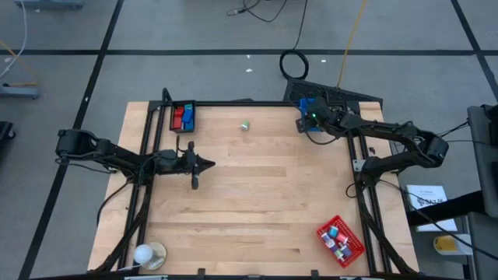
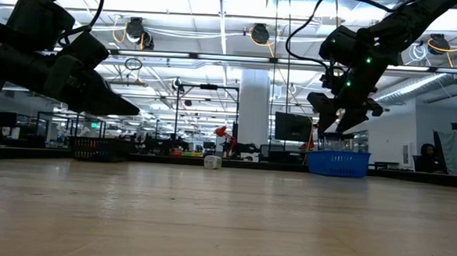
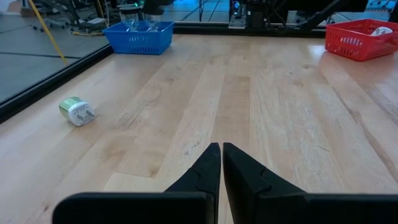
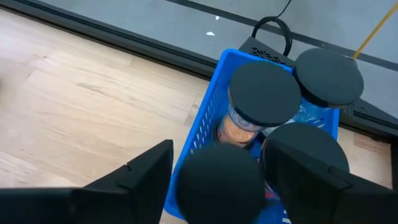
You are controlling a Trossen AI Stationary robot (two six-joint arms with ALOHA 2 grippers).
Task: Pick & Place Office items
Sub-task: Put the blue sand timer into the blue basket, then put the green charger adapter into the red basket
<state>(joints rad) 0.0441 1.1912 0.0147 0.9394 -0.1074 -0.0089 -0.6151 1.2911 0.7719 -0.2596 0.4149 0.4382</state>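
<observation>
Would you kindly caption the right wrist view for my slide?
Right gripper, fingers open, above the blue plastic basket of black-lidded round containers.

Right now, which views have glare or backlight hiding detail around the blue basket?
Low view: bright ceiling lights silhouette both arms; the blue basket stays readable. Right wrist view: evenly lit, dark lids in the basket show clearly. High view: flat light, no glare. Left wrist view: soft sheen on the table.
</observation>
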